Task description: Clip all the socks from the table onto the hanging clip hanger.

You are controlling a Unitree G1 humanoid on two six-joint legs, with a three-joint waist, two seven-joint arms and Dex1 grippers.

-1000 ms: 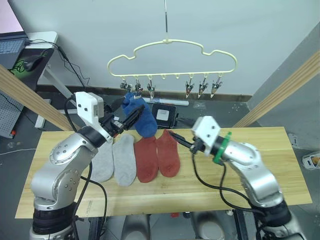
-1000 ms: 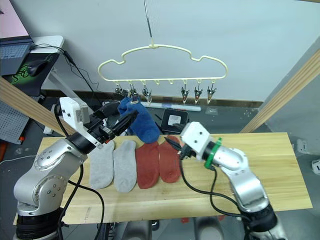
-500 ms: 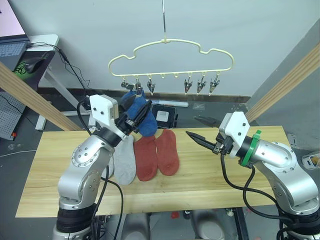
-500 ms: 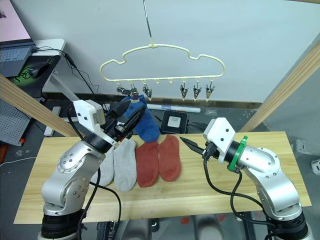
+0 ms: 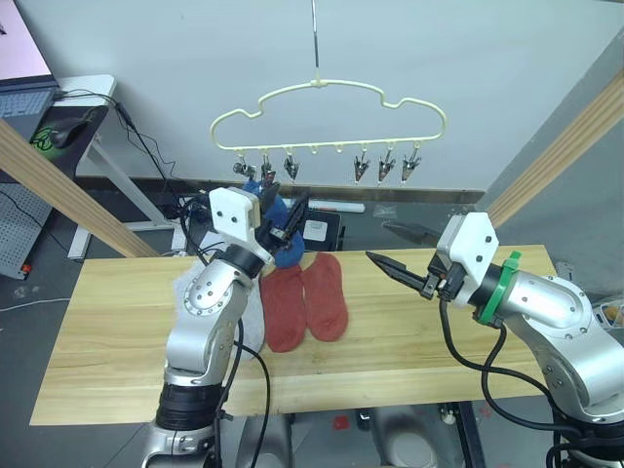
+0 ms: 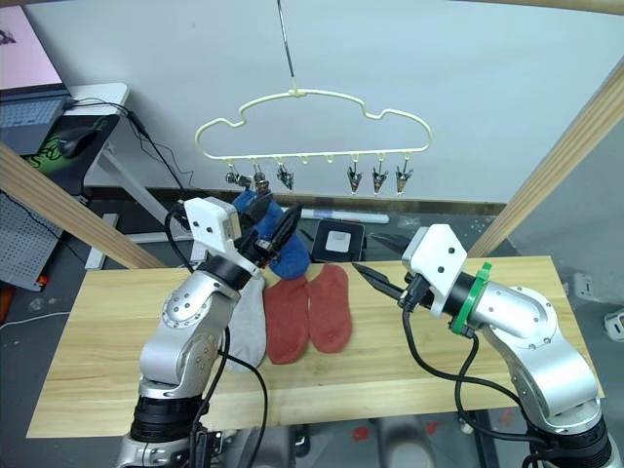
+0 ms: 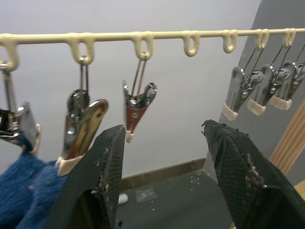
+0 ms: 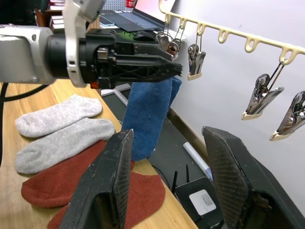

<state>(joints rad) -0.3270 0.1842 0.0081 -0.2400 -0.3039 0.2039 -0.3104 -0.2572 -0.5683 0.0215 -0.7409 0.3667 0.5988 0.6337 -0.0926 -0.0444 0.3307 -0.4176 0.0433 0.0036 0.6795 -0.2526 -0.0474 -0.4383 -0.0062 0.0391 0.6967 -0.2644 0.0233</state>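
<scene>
The pale-yellow clip hanger (image 5: 322,105) hangs above the far edge of the table (image 5: 458,336), with silver clips (image 7: 136,107) along its lower bar. Two blue socks dangle from the clips at the bar's left end. My left gripper (image 5: 283,207) is raised just beside them, open and empty, its fingers (image 7: 107,167) pointing up at the clips. Two rust-red socks (image 5: 327,292) lie flat at the table's middle. Two light grey socks (image 8: 59,143) lie to their left, partly hidden behind my left arm. My right gripper (image 5: 388,249) hovers open to the right of the red socks.
Slanted wooden frame poles (image 5: 58,185) cross both sides of the scene. A black box (image 5: 317,227) sits on the floor behind the table. A desk with a laptop (image 5: 29,93) stands at the far left. The table's right half is bare wood.
My left gripper has moved right along the hanging blue socks, up under the clips. My right gripper has pulled back to the right, away from the red socks.
</scene>
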